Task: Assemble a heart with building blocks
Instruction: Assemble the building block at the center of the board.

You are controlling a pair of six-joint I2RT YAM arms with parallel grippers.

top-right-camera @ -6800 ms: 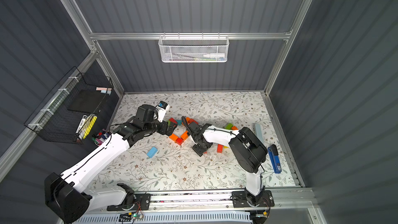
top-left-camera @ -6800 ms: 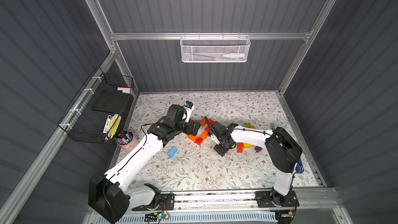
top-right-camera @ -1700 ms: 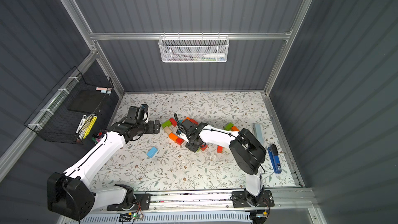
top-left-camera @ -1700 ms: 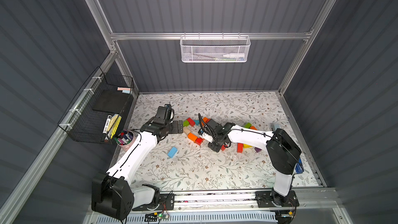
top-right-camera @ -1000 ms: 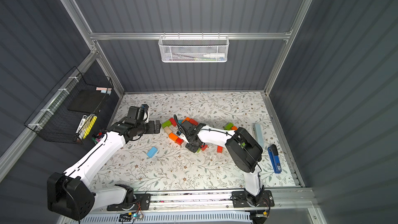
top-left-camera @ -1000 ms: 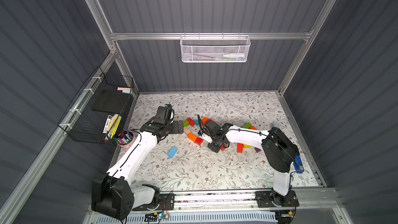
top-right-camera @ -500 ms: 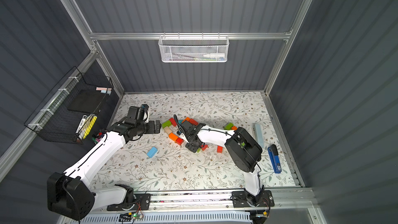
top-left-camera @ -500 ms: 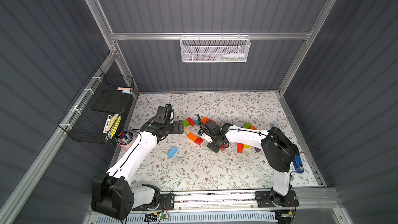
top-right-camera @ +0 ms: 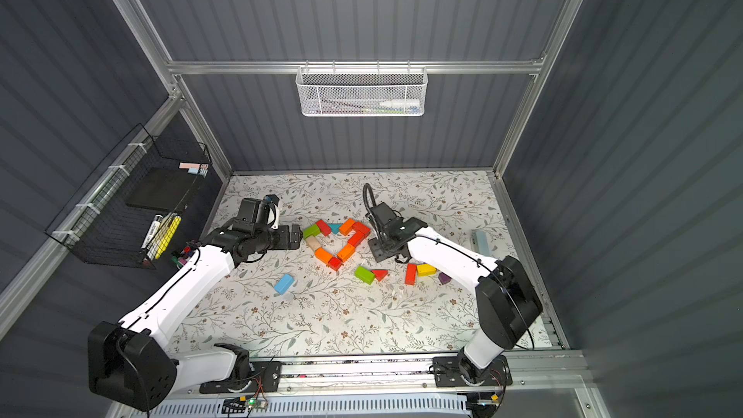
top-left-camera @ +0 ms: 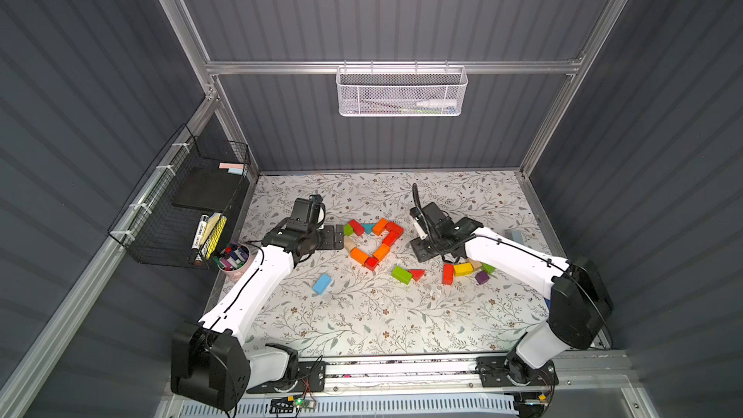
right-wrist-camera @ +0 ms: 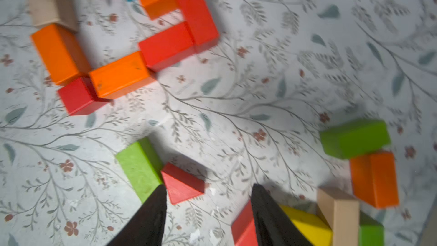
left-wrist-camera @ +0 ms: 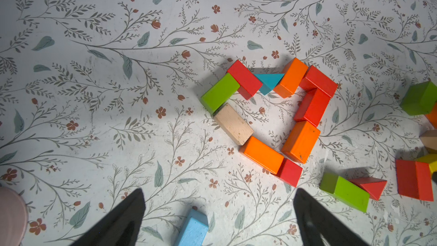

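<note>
Right gripper (right-wrist-camera: 209,191) had pulled back from heart's lower right flank toward spare blocks (top-left-camera: 462,269); jaws parted, nothing between them; we judged last brick delivered; left gripper (top-left-camera: 335,237) had moved aside and down, jaws wide and empty, just beside green brick (left-wrist-camera: 220,92); heart (left-wrist-camera: 300,141) lay mid floral tabletop (top-left-camera: 362,327) as closed outline: green, red, teal wedge (left-wrist-camera: 268,82) in notch, orange, two reds, orange, red cube (left-wrist-camera: 289,172) at tip, orange, tan brick (left-wrist-camera: 233,124); blue brick (top-left-camera: 322,283) lay apart; we judged shape essentially finished.
</note>
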